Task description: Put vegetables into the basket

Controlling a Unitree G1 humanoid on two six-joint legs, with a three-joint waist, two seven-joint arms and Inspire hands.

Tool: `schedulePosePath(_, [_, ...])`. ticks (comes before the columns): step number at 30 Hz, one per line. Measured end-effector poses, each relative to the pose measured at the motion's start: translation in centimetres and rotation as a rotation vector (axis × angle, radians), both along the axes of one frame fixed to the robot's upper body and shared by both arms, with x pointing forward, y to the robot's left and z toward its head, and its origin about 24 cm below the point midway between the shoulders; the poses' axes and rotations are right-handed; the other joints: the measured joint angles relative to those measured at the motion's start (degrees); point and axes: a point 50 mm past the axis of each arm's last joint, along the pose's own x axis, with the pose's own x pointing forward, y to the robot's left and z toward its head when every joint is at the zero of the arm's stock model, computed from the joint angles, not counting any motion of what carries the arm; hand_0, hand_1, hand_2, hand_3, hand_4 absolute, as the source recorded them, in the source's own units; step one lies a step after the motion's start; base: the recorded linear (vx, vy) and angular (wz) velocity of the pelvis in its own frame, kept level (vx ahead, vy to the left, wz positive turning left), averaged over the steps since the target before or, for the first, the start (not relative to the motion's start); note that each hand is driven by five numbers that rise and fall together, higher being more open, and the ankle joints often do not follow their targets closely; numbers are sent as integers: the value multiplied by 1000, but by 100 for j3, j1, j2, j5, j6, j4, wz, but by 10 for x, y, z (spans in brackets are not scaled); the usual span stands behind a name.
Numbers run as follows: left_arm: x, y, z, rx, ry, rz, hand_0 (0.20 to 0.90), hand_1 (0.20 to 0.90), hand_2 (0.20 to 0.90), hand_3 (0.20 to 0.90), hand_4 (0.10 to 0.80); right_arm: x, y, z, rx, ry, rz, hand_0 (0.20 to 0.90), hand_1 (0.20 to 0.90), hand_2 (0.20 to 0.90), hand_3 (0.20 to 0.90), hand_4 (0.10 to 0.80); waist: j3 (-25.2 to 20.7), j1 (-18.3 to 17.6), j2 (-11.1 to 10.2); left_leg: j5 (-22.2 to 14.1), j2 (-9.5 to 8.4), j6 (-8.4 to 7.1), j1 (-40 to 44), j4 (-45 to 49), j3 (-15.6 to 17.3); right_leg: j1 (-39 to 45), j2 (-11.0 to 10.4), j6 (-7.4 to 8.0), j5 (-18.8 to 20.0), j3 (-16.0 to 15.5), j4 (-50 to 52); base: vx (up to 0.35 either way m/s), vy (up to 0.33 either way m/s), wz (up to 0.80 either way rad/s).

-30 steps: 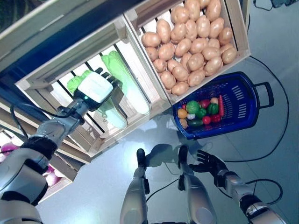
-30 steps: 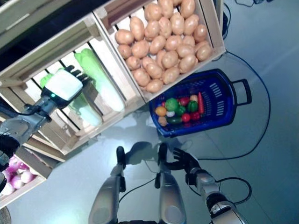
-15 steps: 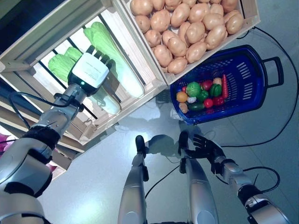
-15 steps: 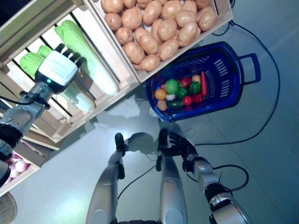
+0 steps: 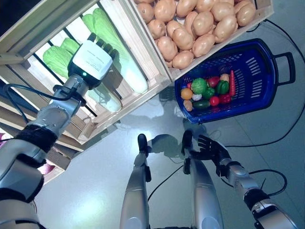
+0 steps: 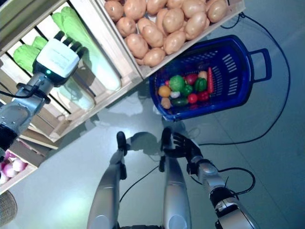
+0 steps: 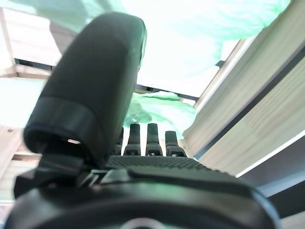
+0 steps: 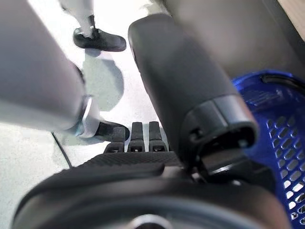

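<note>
Two dark hands show, and both hold nothing. Nearest, low over the grey floor (image 5: 267,119), is the right hand (image 5: 212,150). Its fingers (image 8: 136,136) are straight and a little spread. It is near the basket but not touching it.

Just past that hand sits the blue basket (image 5: 267,62) on the floor. It has a loop handle (image 5: 285,67) on its far side. Little vegetables (image 5: 207,90) lie in a bunch at one end of it: a green round one, red ones, an orange one, a dark green long one and a thin red one.

Right beside the basket is a wooden crate (image 5: 157,62) full of brown potatoes (image 5: 200,24). The basket's rim is just under the crate's corner.

Next to that is another wooden crate (image 5: 33,28) with long pale green cabbages (image 5: 119,52) lying in it. The left hand (image 5: 93,59) is reaching up into this crate. Its fingers (image 7: 152,140) are straight and close together, right over the cabbages. I cannot tell if they touch the leaves.

Some purple onions (image 6: 12,167) peek out of a lower crate at the side.
</note>
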Motion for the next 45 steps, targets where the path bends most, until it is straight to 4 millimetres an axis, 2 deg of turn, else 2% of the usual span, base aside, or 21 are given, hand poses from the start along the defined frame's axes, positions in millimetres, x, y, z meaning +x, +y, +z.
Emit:
schedulePosePath(4, [-4,-9,4,-15,30,3,900,900,900,900,800,-2,-1,-1,-1,1,-13,900,900,900,900,800,0,108,0,3,-6,-5,-10,1,-49,-28,-35,-29,-117,-90,133,-13,-34,10])
schedulePosePath(7, [-7,-6,2,-34,51,14,900,900,900,900,800,-2,-1,-1,0,-9,-17,900,900,900,900,800,0,129,1,1,-10,-24,-16,1,-121,-40,-47,-17,-174,-129,207,-5,-43,9])
schedulePosePath(12, [-9,6,-6,-62,112,87,900,900,900,900,800,-4,-7,0,10,-19,-46,900,900,900,900,800,1,244,2,4,0,-56,-32,1,-188,-48,-72,-65,-270,-242,302,5,-43,8])
schedulePosePath(22, [-11,46,-25,-120,156,260,900,900,900,900,800,-4,-7,2,19,-26,-51,900,900,900,900,800,5,257,-6,-35,-2,-58,-174,89,-255,-93,-80,-55,-274,-293,312,2,-7,4])
schedulePosePath(28, [-18,62,-36,-119,66,233,900,900,900,900,800,-2,-5,5,42,-43,-58,900,900,900,900,800,13,215,-45,-98,2,-56,-200,225,-265,-82,-77,-60,-273,-284,361,0,0,0])
schedulePosePath(33, [-24,77,-35,-101,-41,219,900,900,900,900,800,-2,-4,5,41,-45,-55,900,900,900,900,800,29,137,-136,-102,4,-50,-232,293,-270,-89,-76,-27,-289,-265,374,-5,42,1])
schedulePosePath(40, [-27,82,-30,-83,-139,174,900,900,900,900,800,-1,-2,8,39,-58,-60,900,900,900,900,800,29,45,-188,-158,15,-37,-400,418,-261,-224,-66,-23,-283,-243,390,-10,37,-1])
schedulePosePath(45, [-26,84,-34,-167,-189,173,900,900,900,900,800,0,0,9,40,-65,-59,900,900,900,900,800,32,51,-207,-178,43,-58,-407,418,-253,-226,-32,-58,-263,-241,383,0,0,0])
